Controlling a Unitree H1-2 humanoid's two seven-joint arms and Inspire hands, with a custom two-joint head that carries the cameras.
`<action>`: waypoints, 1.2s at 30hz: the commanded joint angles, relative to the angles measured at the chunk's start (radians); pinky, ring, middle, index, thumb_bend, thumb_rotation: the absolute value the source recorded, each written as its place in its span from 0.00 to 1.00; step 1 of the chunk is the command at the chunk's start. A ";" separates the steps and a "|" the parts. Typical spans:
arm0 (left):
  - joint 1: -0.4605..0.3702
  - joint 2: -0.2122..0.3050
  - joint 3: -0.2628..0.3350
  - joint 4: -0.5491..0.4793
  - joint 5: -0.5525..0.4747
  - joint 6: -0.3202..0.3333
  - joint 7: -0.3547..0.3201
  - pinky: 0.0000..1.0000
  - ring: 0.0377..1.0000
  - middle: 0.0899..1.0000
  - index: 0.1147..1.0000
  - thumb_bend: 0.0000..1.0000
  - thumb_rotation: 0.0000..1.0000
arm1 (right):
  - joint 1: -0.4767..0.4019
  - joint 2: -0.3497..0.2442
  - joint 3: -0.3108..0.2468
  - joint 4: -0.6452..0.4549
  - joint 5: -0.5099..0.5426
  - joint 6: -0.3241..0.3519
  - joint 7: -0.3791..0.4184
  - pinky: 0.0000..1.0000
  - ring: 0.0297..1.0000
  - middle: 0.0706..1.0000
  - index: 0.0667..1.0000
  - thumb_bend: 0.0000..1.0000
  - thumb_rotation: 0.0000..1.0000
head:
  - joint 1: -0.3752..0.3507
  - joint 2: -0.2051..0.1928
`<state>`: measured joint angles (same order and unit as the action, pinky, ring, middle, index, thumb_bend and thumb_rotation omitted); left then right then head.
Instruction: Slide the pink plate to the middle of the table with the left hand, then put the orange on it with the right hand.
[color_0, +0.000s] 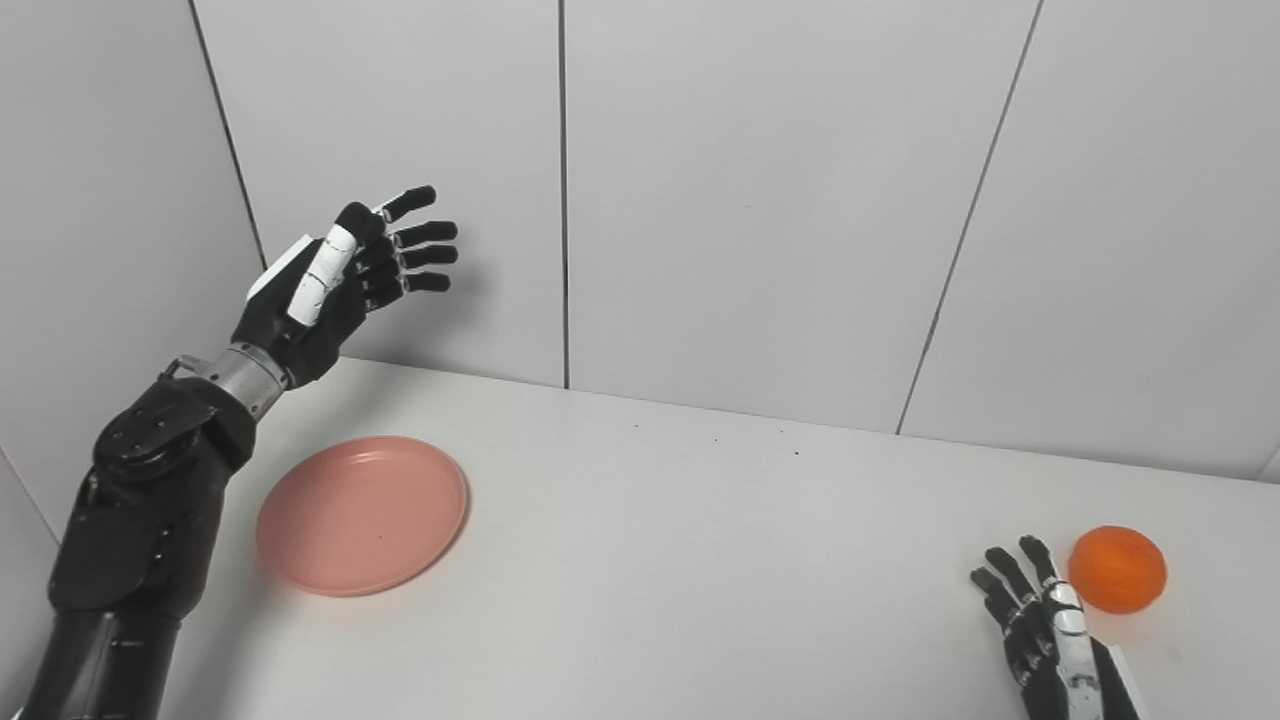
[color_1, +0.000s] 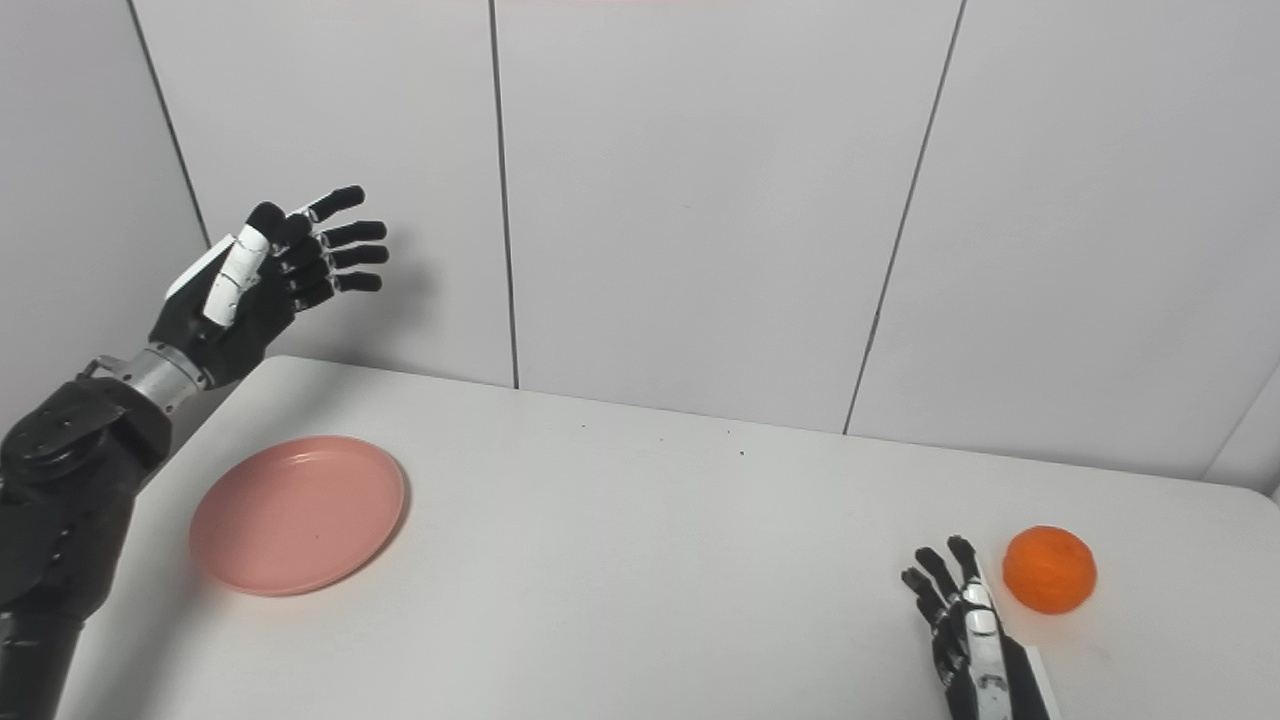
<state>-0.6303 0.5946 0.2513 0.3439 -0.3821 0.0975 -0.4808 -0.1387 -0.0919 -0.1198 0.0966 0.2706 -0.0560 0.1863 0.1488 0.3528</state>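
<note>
left hand (color_0: 330, 290) hangs open-fingered above the round pink plastic plate (color_0: 362, 514); pushing its rim carelessly could tip it. right hand (color_0: 1045, 630), fingers spread and empty, might nudge the round orange (color_0: 1117, 568) rolling.

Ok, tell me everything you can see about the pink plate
The pink plate is round and shallow, with a low raised rim and a smooth matte surface that looks like plastic. It is empty apart from a tiny dark speck near its centre. It lies flat and upright on the left part of the white table. Nothing touches it: the left hand is raised above and behind it, open, and the orange sits far to the right.
</note>
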 joint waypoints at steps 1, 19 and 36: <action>-0.080 0.056 0.020 0.051 -0.002 -0.082 -0.025 0.89 0.87 0.83 0.92 0.89 0.87 | 0.025 0.000 -0.002 0.042 0.015 -0.046 0.020 1.00 0.89 0.91 0.98 0.70 0.94 | 0.000 0.002; -0.074 0.068 0.062 0.363 0.010 -0.192 0.013 0.93 0.92 0.87 0.94 0.84 0.87 | 0.025 -0.016 -0.001 0.044 0.025 -0.042 0.031 1.00 0.88 0.91 0.99 0.66 0.97 | 0.000 0.007; -0.041 0.029 0.054 0.492 0.022 -0.199 0.031 0.98 0.91 0.89 0.99 0.86 0.86 | 0.001 -0.040 -0.024 0.092 0.070 -0.041 0.078 1.00 0.89 0.93 1.00 0.71 0.98 | 0.067 0.013</action>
<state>-0.6372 0.5956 0.2971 0.8552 -0.3618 -0.0621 -0.4516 -0.1699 -0.1353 -0.1373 0.1537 0.3221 -0.0561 0.2494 0.2148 0.3605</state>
